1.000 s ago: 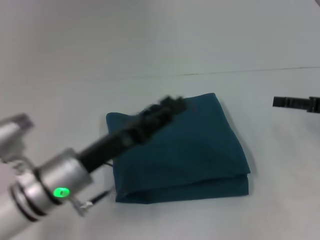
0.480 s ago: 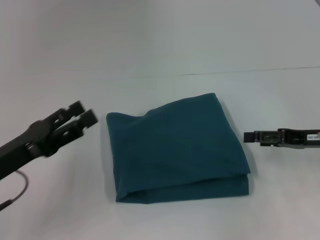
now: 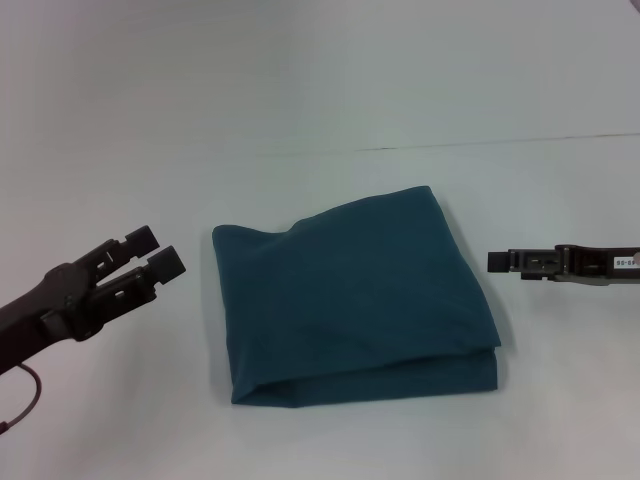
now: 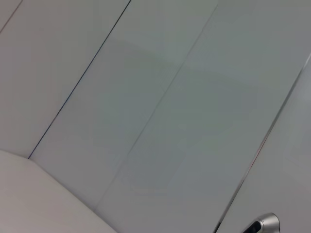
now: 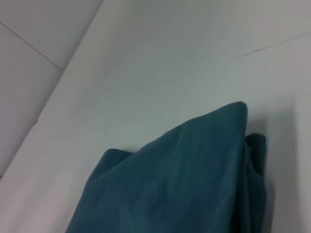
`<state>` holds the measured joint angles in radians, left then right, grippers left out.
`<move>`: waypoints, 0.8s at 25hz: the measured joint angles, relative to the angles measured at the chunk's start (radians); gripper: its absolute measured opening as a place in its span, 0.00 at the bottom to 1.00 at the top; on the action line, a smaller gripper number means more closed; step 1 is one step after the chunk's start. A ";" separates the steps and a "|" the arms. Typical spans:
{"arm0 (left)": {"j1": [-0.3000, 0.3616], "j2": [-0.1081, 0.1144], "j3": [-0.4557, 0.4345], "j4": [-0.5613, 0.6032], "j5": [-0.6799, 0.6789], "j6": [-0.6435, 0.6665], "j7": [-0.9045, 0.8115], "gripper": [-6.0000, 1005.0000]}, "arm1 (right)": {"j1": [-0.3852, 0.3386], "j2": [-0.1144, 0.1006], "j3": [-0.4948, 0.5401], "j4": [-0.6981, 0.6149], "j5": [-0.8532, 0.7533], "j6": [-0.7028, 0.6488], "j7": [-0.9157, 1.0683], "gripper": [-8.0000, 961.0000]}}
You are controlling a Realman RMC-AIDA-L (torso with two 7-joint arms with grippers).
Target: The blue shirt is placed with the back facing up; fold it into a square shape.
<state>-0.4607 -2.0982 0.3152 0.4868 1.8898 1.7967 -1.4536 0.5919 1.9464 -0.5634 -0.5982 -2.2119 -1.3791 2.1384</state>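
The blue shirt (image 3: 352, 295), a plain dark teal knit garment, lies folded into a rough square on the white table (image 3: 560, 420). The left gripper (image 3: 152, 255) hovers just left of it, fingers parted and empty. The right gripper (image 3: 497, 262) hovers to its right; whether its fingers are parted, I cannot tell.

The left pincer (image 3: 158, 252) is matte black with blocky, square-ended fingers on a black arm, a thin dark red cable (image 3: 22, 398) looping beneath. The right pincer (image 3: 497, 261) is slim, black, bearing a small white label (image 3: 622, 261).
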 joint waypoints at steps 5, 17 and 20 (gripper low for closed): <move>0.000 -0.004 0.003 0.000 0.000 -0.017 -0.021 0.92 | 0.000 -0.011 0.004 -0.004 0.000 -0.002 0.000 0.94; -0.018 -0.009 0.057 0.009 0.000 -0.174 -0.106 0.92 | 0.000 -0.026 0.021 -0.009 0.000 -0.007 0.001 0.94; -0.036 -0.012 0.105 0.010 0.000 -0.318 -0.157 0.92 | 0.000 -0.027 0.032 -0.009 0.001 -0.007 0.006 0.94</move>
<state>-0.4965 -2.1100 0.4201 0.4968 1.8899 1.4788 -1.6104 0.5923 1.9190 -0.5317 -0.6075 -2.2112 -1.3862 2.1443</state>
